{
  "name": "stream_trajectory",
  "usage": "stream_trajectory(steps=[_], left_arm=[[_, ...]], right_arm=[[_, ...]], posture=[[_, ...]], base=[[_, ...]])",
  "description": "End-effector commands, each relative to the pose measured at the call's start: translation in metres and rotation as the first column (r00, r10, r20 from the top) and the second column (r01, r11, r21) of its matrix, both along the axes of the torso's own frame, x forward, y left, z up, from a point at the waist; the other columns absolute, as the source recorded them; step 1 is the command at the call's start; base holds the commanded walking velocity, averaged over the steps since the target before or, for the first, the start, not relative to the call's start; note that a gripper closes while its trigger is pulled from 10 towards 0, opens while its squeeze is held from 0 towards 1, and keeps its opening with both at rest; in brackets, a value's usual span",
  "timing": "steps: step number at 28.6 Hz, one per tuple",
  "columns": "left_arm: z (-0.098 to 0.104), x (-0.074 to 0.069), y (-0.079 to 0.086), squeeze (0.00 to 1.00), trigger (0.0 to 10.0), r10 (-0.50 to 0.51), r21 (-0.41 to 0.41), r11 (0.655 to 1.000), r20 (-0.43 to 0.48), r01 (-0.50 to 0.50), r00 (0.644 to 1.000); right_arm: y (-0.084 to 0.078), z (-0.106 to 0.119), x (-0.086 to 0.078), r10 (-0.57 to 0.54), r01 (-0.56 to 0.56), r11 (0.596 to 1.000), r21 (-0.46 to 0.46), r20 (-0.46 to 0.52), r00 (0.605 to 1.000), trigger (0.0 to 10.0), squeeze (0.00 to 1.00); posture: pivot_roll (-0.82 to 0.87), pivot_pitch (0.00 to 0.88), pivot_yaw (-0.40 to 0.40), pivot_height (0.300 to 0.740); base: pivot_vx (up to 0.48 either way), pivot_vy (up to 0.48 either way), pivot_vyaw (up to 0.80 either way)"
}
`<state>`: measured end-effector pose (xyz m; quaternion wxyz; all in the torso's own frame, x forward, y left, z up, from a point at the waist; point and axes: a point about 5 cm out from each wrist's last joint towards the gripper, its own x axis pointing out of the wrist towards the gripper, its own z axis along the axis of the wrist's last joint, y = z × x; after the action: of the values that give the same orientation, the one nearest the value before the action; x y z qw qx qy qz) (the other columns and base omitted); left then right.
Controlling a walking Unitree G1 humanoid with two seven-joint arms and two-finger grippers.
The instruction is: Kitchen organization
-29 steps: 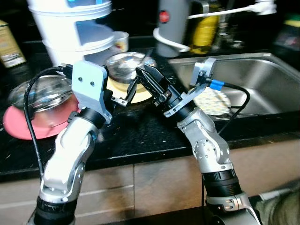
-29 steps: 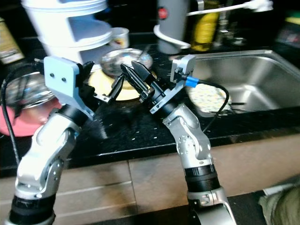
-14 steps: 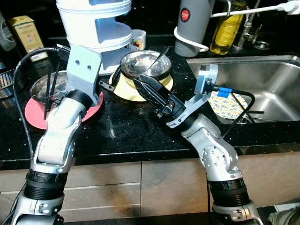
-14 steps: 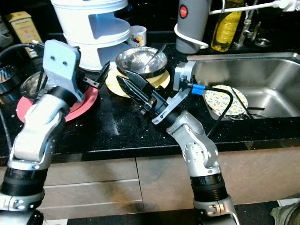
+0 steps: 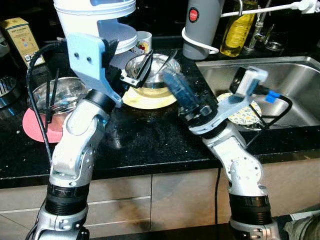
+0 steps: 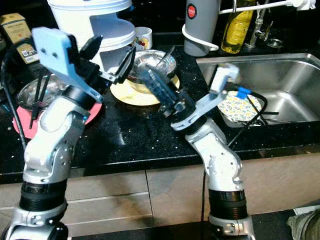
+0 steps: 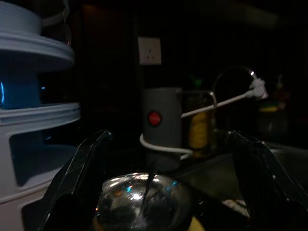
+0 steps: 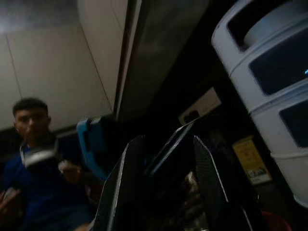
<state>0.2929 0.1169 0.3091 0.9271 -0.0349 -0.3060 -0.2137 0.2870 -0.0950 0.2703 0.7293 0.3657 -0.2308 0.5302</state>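
- Two silver arms are raised over the black counter, elbows bent, both reaching toward the back of it.
- Left gripper is held up high, short of the steel bowl, its black fingers spread wide; in the left wrist view the bowl sits between them and nothing is gripped.
- That bowl stands on a yellow plate, with a utensil leaning out of it toward the grey kettle.
- Right gripper is lifted and tilted up, blurred; it sits beside the yellow plate, on the sink side. In the right wrist view its fingers stand a little apart with nothing between them, though the blur makes that hard to swear to.
- A second steel bowl rests on a pink plate to the left, partly behind the left arm.
- A white tiered appliance stands behind the left gripper, a small mug just beside it.
- A yellow bottle stands past the kettle.
- In the sink lies a patterned plate, behind the right arm's cable.
- A person in blue appears dimly in the right wrist view.
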Motion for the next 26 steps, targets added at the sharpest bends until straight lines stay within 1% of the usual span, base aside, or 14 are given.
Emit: stream_trajectory(steps=[1, 2, 4, 5, 7, 8, 10, 22, 24, 26], left_arm=[[-0.002, -0.003, 0.0, 0.0, 10.0, -0.02, -0.011, 1.0, -0.013, 0.02, 1.0], [-0.002, -0.003, 0.0, 0.0, 10.0, -0.02, -0.011, 1.0, -0.013, 0.02, 1.0], [-0.006, -0.006, -0.002, 0.0, 10.0, -0.037, -0.021, 0.999, -0.025, 0.036, 0.999], [-0.006, -0.006, -0.002, 0.0, 10.0, -0.037, -0.021, 0.999, -0.025, 0.036, 0.999], [-0.007, -0.008, -0.003, 0.0, 10.0, -0.047, -0.026, 0.999, -0.03, 0.046, 0.998], [-0.007, -0.008, -0.003, 0.0, 10.0, -0.047, -0.026, 0.999, -0.03, 0.046, 0.998], [-0.006, -0.01, -0.003, 0.0, 10.0, -0.059, -0.031, 0.998, -0.032, 0.058, 0.998], [-0.003, -0.011, -0.003, 0.0, 10.0, -0.068, -0.03, 0.997, -0.032, 0.067, 0.997], [-0.002, -0.011, -0.004, 0.0, 10.0, -0.062, -0.022, 0.998, -0.028, 0.062, 0.998], [-0.002, -0.011, -0.005, 0.0, 10.0, -0.064, -0.03, 0.998, -0.034, 0.063, 0.997]], right_arm=[[-0.003, 0.005, 0.001, -0.009, 0.009, 1.0, 0.028, 0.001, 1.0, 10.0, 0.0], [-0.003, 0.005, 0.001, -0.009, 0.009, 1.0, 0.028, 0.001, 1.0, 10.0, 0.0], [-0.009, 0.004, 0.007, -0.054, 0.055, 0.998, 0.033, -0.03, 0.998, 10.0, 0.0], [-0.009, 0.004, 0.007, -0.054, 0.055, 0.998, 0.033, -0.03, 0.998, 10.0, 0.0], [-0.017, 0.003, 0.013, -0.098, 0.101, 0.994, 0.049, -0.066, 0.993, 10.0, 0.0], [-0.017, 0.003, 0.013, -0.098, 0.101, 0.994, 0.049, -0.066, 0.993, 10.0, 0.0], [-0.024, 0.004, 0.018, -0.127, 0.133, 0.989, 0.065, -0.089, 0.988, 10.0, 0.0], [-0.027, 0.006, 0.02, -0.142, 0.149, 0.986, 0.069, -0.1, 0.985, 10.0, 0.0], [-0.027, 0.006, 0.021, -0.143, 0.151, 0.986, 0.068, -0.103, 0.984, 10.0, 0.0], [-0.028, 0.006, 0.021, -0.145, 0.152, 0.986, 0.067, -0.103, 0.984, 10.0, 0.0]], posture=[[0.11, 0.046, -0.028, 0.74], [0.11, 0.046, -0.028, 0.74], [0.11, 0.047, -0.029, 0.74], [0.11, 0.047, -0.029, 0.74], [0.11, 0.05, -0.031, 0.74], [0.11, 0.05, -0.031, 0.74], [0.11, 0.051, -0.031, 0.74], [0.11, 0.053, -0.03, 0.74], [0.11, 0.055, -0.029, 0.74], [0.11, 0.056, -0.03, 0.74]], base=[[0.262, 0.0, 0.0], [0.262, 0.0, 0.0], [0.291, 0.0, 0.0], [0.292, 0.0, 0.0], [0.309, 0.0, 0.0], [0.319, 0.0, 0.0], [0.322, 0.0, 0.0], [0.324, 0.0, 0.0], [0.257, 0.0, 0.0], [0.0, 0.0, 0.0]])
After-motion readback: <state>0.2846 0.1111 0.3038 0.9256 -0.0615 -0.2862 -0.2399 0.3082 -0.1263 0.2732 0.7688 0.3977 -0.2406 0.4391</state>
